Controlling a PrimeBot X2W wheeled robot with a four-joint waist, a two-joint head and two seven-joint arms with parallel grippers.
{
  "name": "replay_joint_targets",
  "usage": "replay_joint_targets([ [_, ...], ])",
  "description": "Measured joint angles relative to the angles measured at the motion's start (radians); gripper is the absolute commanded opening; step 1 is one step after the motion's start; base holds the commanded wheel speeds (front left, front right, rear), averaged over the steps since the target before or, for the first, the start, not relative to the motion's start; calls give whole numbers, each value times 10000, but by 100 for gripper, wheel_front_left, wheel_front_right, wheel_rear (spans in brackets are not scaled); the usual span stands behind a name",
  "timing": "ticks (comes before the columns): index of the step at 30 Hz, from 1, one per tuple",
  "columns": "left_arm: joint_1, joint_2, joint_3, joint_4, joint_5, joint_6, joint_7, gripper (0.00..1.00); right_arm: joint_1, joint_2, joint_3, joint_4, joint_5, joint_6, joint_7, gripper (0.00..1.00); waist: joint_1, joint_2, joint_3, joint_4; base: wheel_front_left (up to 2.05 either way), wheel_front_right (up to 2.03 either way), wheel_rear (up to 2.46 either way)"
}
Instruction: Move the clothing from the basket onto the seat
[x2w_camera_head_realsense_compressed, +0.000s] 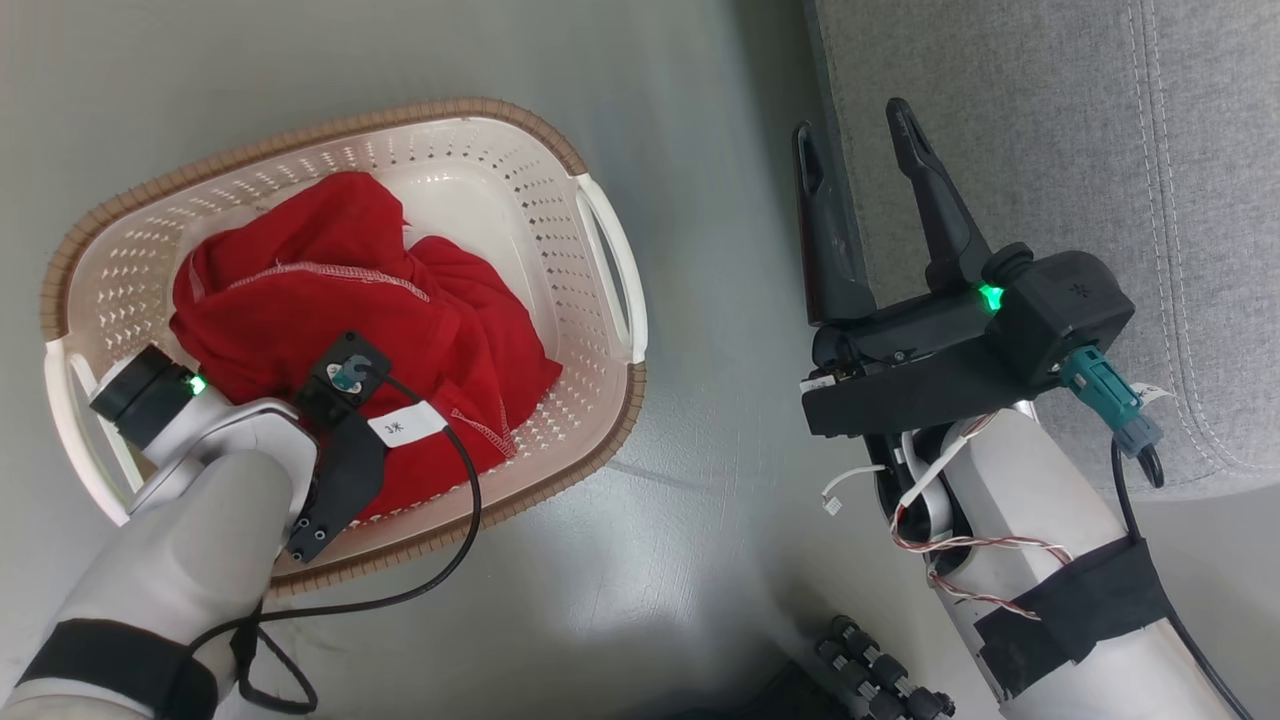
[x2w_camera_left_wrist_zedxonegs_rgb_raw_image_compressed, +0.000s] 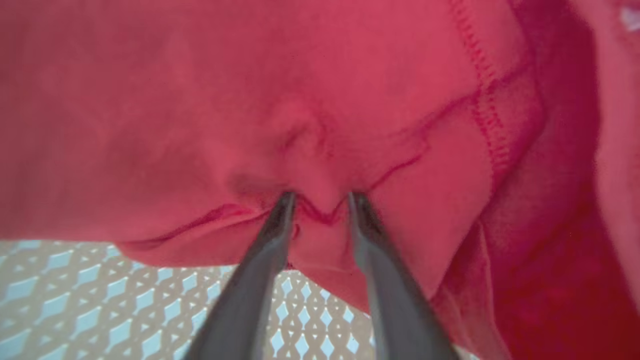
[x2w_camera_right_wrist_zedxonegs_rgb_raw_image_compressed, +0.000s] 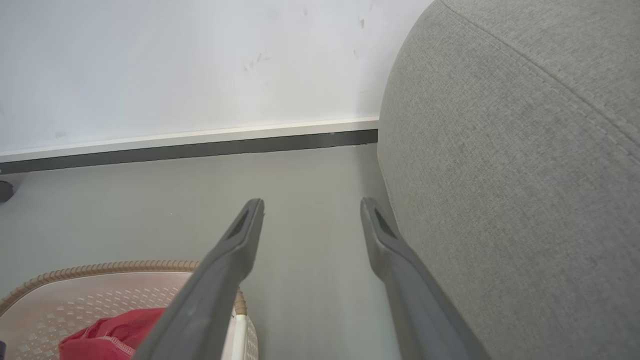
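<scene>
The clothing is a red heap inside the basket, filling its middle and near side. The left arm reaches down into the basket from the near side, so it is the arm closest to the clothes. In the left wrist view, the left gripper has its two fingers pressed into the red cloth with a bump of cloth squeezed between them. It seems to be pinching that fold, though the tips are buried and hard to see.

The seat is off to the right of the basket, past a strip of grey floor. The right gripper hangs between the basket and the seat, fingers spread wide and holding nothing.

To get out, the clothes must go up over the basket's right wall and white handle. The right arm stands near that path.
</scene>
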Motion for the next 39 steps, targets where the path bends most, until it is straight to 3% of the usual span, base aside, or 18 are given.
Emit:
replay_joint_targets([
  [9, -137, -75, -151, 322, -12, -10, 190, 0, -9, 8, 36, -10, 10, -10, -4, 100, 0, 0, 28, 13, 0, 0, 0],
  [21, -210, -639, -378, 422, -75, -69, -115, 0, -12, 13, -21, 326, -17, -42, -27, 100, 0, -2, -519, 309, 0, 0, 0],
  [39, 865, -1847, 1361, 201, -2477, -84, -2213, 0, 471, -637, -236, 1208, -115, 186, -27, 100, -2, -2, -2482, 1498, 0, 0, 0],
])
